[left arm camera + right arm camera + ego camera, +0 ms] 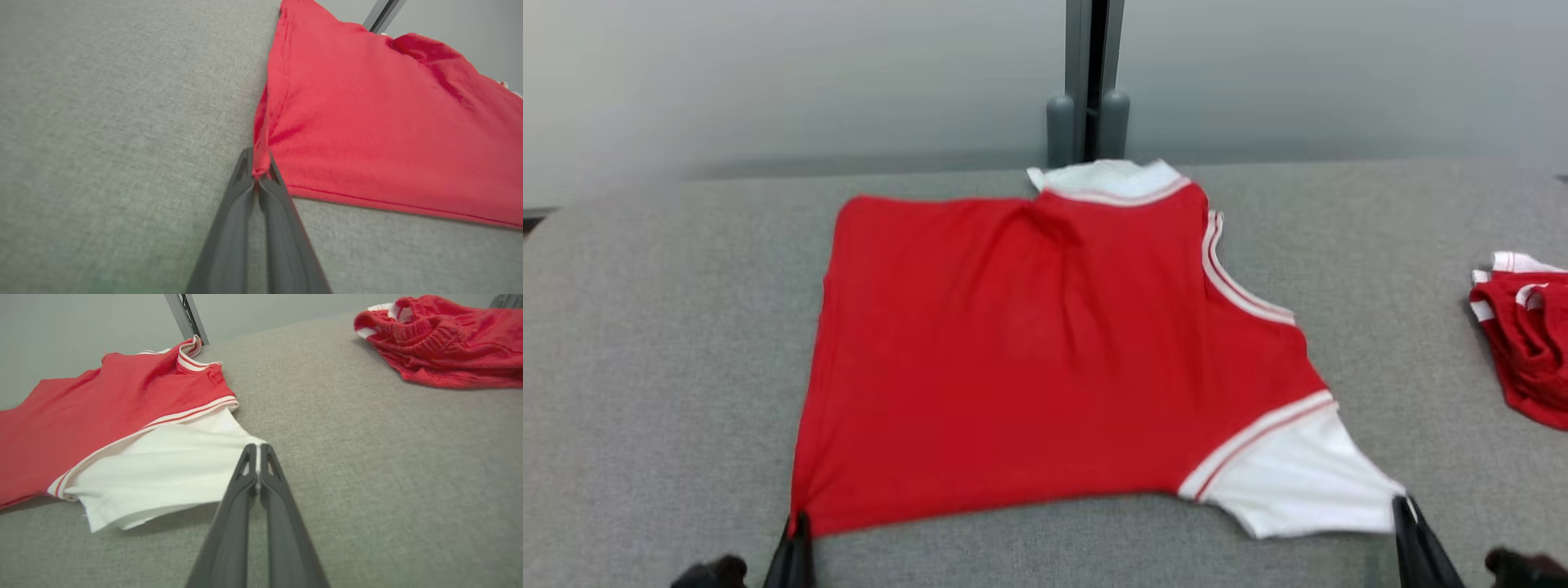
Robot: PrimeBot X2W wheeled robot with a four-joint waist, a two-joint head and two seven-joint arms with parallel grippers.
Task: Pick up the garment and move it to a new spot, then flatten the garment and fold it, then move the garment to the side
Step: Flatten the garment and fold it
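Observation:
The garment (1029, 351) is a red shirt with a white collar and a white sleeve, spread mostly flat on the grey table (645, 343). My left gripper (797, 523) is at the shirt's near left corner. In the left wrist view the left gripper (258, 171) is shut on that red hem corner of the garment (388, 122). My right gripper (1405, 506) is at the tip of the white sleeve. The right wrist view shows the right gripper (257, 448) shut on the sleeve's pointed corner, with the garment (155, 465) stretching away to the left.
A second red knit piece with white trim (1525, 335) lies bunched at the table's right edge, also seen as a red heap (445, 347) in the right wrist view. A grey post (1088, 82) stands behind the table's far edge. Bare grey cloth surrounds the shirt.

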